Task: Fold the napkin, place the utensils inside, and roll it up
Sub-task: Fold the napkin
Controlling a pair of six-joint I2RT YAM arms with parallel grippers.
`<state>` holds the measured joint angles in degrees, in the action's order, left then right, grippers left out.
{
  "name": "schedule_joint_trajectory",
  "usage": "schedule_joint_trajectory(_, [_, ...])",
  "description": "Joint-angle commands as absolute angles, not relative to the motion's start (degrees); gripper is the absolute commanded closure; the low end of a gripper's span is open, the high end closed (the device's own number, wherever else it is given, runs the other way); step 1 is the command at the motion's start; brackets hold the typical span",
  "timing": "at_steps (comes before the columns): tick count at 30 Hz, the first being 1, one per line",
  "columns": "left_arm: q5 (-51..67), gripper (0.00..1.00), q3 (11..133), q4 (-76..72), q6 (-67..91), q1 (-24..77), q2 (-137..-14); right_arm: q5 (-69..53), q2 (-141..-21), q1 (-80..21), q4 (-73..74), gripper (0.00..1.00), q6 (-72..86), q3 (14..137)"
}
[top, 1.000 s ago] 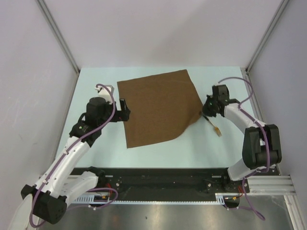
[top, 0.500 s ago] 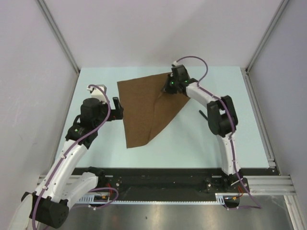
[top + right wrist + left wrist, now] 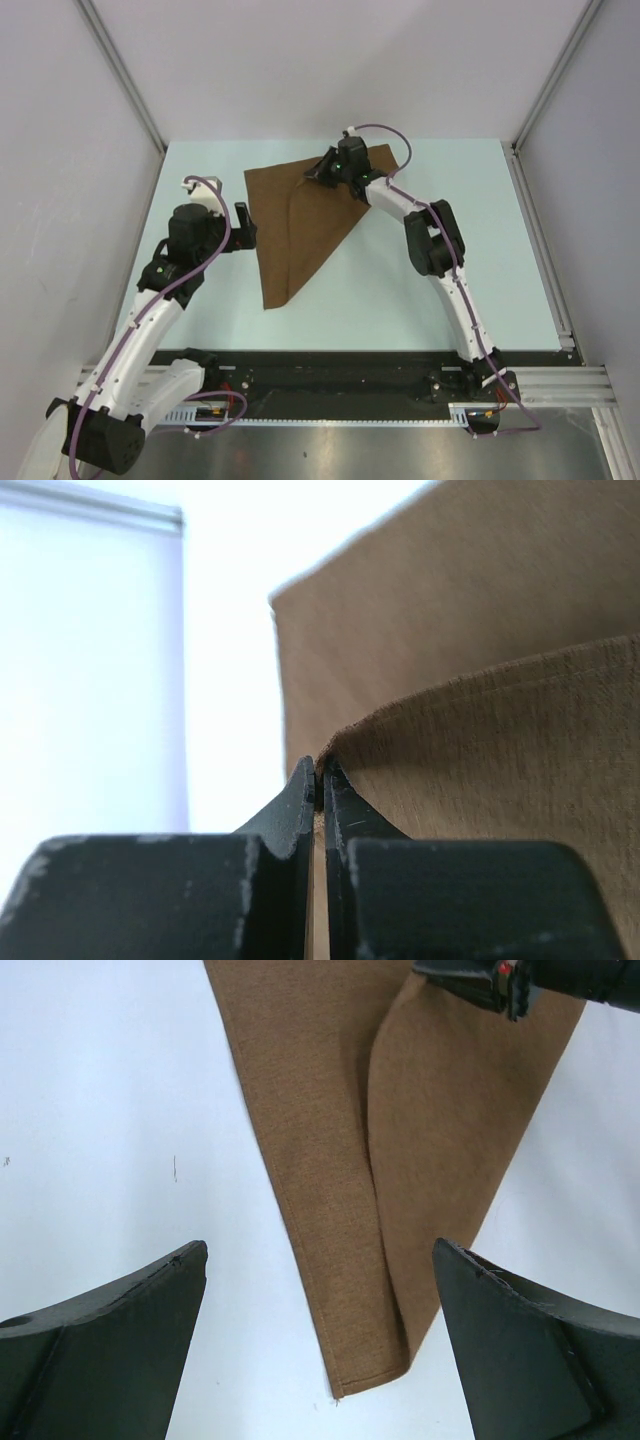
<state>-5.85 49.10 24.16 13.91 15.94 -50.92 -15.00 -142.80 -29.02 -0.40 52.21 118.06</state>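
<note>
Napkin (image 3: 300, 230) corner pinched in R claw (image 3: 318, 174).

White links (image 3: 135, 340), black joints (image 3: 430, 245), purple cables (image 3: 237, 218), black end effectors (image 3: 318, 1248) (image 3: 320, 772).

In the top view the right gripper (image 3: 320, 172) sat over the far part of the napkin (image 3: 300, 235). Its fingertips were too small to show how they met the cloth, and the turned-over flap covered the layer under it. From the right wrist, the pinched edge was lost between the pressed-together fingers, and the cloth ran off the top and right edges. The background (image 3: 90, 680) was washed out. The left wrist view cut the napkin at its top edge and the fingers of the left gripper (image 3: 320, 1252) at the bottom.
</note>
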Motion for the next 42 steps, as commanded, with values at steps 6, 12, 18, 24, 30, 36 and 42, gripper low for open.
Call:
schedule_joint_trajectory(6, [-6.2, 0.00, 48.7, 22.6, 12.9, 14.8, -51.3, -16.4, -156.3, -30.8, -10.0, 1.00, 64.0, 137.3])
schedule_joint_trajectory(12, [-6.1, 0.00, 48.7, 22.6, 12.8, 14.7, -51.6, -14.9, -159.3, -32.4, -17.3, 1.00, 63.4, 140.0])
schedule_joint_trajectory(18, [-6.3, 0.00, 48.6, 22.6, 12.7, 14.7, -51.9, -12.8, -162.2, -34.3, -19.6, 1.00, 62.7, 143.6])
schedule_joint_trajectory(24, [-6.4, 0.00, 48.5, 22.8, 12.7, 14.7, -51.8, -10.1, -163.9, -34.7, -23.3, 1.00, 63.9, 143.9])
schedule_joint_trajectory(30, [-6.4, 0.00, 48.5, 22.8, 12.6, 14.7, -51.9, -6.8, -165.4, -36.1, -27.2, 0.98, 63.6, 145.5])
schedule_joint_trajectory(36, [-6.4, 0.00, 48.4, 22.8, 12.7, 14.7, -51.9, -5.3, -166.6, -36.7, -31.8, 0.94, 63.7, 145.8])
schedule_joint_trajectory(42, [-6.5, 0.00, 48.4, 22.8, 12.5, 14.7, -52.1, -3.5, -167.7, -37.8, -33.6, 0.94, 62.2, 147.3])
